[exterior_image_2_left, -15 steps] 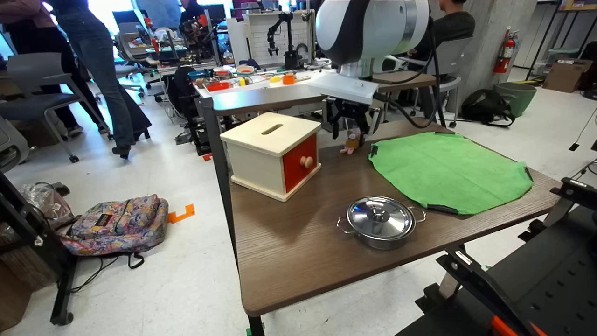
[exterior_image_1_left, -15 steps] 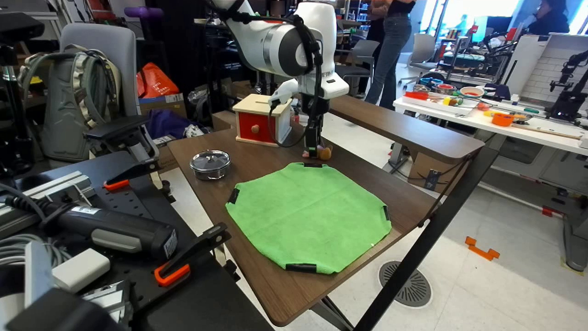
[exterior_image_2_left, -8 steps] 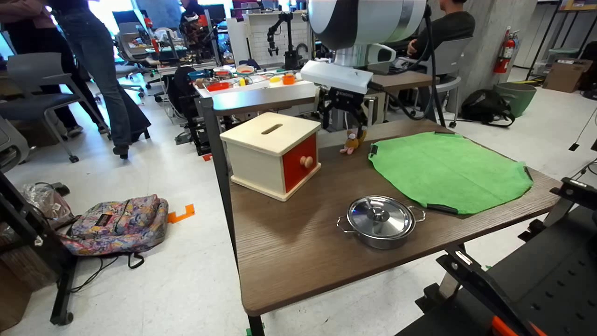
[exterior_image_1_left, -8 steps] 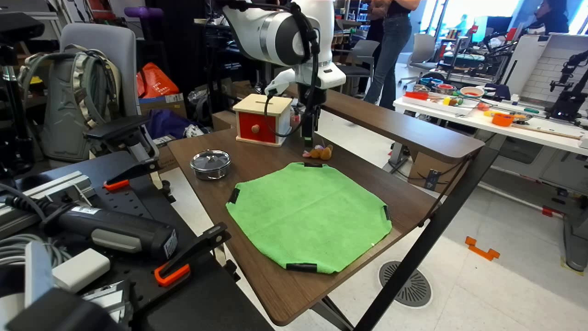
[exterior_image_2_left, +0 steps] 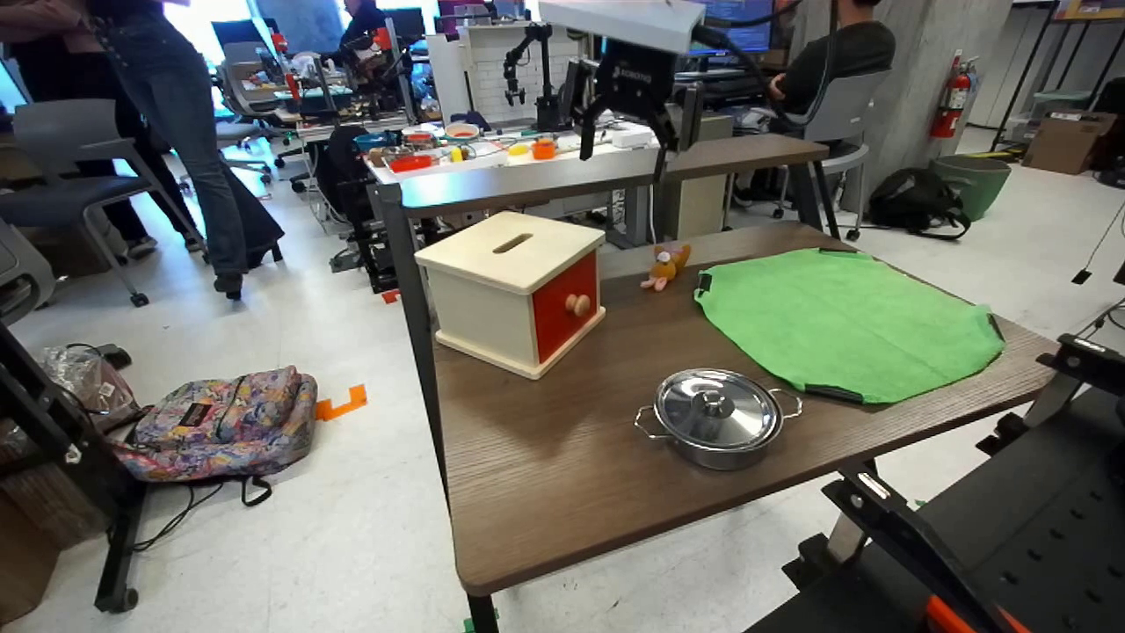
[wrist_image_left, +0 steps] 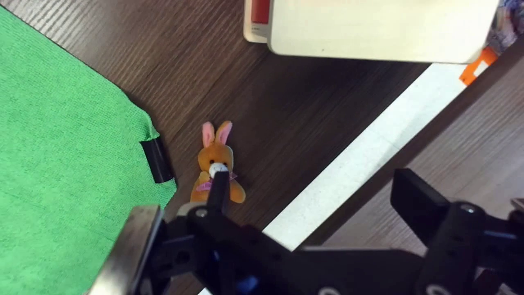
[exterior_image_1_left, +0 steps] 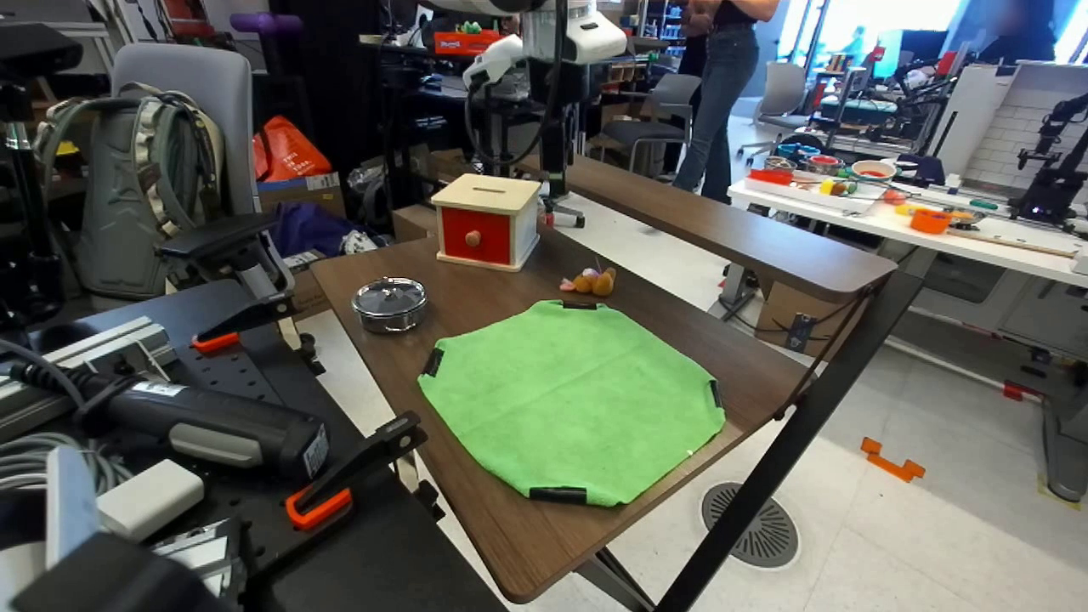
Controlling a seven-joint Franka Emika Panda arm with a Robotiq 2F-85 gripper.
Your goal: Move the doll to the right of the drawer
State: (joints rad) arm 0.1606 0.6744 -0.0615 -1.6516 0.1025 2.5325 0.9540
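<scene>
We see a smooth white casing (exterior_image_2_left: pixel 622 19), a looping black cable (exterior_image_1_left: pixel 558 72), and an angular black pincer (wrist_image_left: pixel 312 180) bearing small pale lettering (exterior_image_2_left: pixel 631 76) and round silvery screw heads (wrist_image_left: pixel 201 212).

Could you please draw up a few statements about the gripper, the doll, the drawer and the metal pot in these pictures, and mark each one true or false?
1. The gripper is open. True.
2. The drawer has a round knob on its red front. True.
3. The drawer is pulled out. False: it is shut.
4. The gripper is holding the doll. False: the doll lies on the brown table, lower than the gripper and apart from it.
5. The metal pot has its lid on. True.
6. The metal pot sits on the green mat. False: it stands on the brown table, beside the green mat.
</scene>
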